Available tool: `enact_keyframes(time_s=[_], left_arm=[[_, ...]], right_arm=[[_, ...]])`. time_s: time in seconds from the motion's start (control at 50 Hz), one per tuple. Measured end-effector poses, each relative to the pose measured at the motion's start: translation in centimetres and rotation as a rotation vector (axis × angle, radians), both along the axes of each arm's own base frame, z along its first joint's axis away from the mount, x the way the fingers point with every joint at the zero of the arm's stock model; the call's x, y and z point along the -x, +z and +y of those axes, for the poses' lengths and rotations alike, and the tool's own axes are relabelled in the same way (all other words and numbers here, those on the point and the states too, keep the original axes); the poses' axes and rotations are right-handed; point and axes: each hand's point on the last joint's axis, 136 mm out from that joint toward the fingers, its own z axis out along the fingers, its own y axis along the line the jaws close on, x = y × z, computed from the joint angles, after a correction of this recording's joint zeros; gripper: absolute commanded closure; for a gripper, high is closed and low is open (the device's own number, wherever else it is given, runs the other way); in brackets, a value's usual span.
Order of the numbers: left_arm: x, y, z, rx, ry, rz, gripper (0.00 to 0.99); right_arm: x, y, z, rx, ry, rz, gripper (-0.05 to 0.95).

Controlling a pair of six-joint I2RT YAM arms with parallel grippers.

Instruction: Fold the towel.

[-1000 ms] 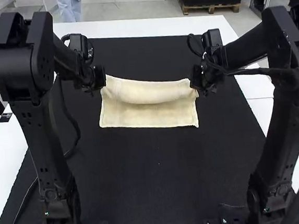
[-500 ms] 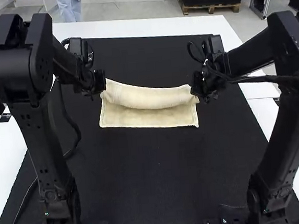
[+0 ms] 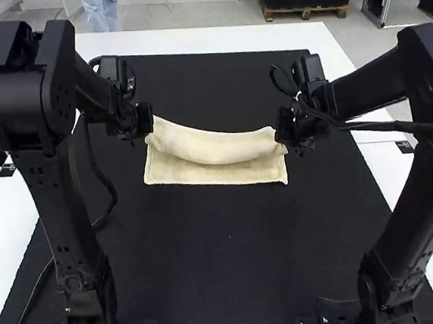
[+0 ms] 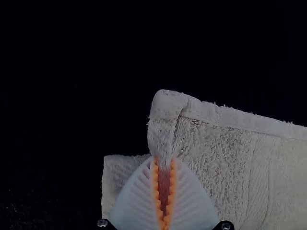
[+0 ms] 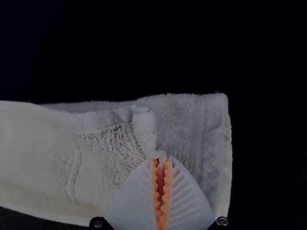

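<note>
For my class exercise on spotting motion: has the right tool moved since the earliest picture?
Yes, slightly: in the high view, the right tool shows farther from the far edge of the mat and nearer the near edge of the towel.

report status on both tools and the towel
Left tool shut on towel, one end. Right tool shut on opposite end. Towel partly folded, sagging between tools.
</note>
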Motion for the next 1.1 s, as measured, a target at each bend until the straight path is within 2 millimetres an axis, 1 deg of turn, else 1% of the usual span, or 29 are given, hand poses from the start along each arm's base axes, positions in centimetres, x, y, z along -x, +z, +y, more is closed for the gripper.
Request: enact_keyframes(time_s=[0.26, 0.48, 0.66, 0.78, 0.94, 1.1], left_arm=[[0.9, 0.7, 0.0, -0.003, -0.003, -0.013, 0.969], [1.3, 0.2, 0.0, -0.008, -0.007, -0.004, 0.969], [1.7, -0.4, -0.1, -0.010, -0.010, -0.005, 0.969], [1.6, -0.4, 0.0, -0.011, -0.010, -0.031, 0.969], [1.4, -0.2, -0.1, -0.012, -0.010, -0.044, 0.969], [1.3, 0.0, -0.6, -0.012, -0.022, -0.055, 0.969]], right_arm=[[1.1, -0.7, -0.4, 0.006, -0.003, 0.017, 0.90], [1.9, -0.7, -0.6, 0.004, -0.005, 0.015, 0.90], [2.7, -1.8, -0.8, 0.006, -0.008, 0.030, 0.90], [2.7, -2.0, -0.9, -0.003, -0.018, 0.015, 0.90], [2.3, -1.6, -0.9, -0.007, -0.028, -0.011, 0.90], [1.7, -1.2, -1.0, -0.008, -0.038, -0.046, 0.90]])
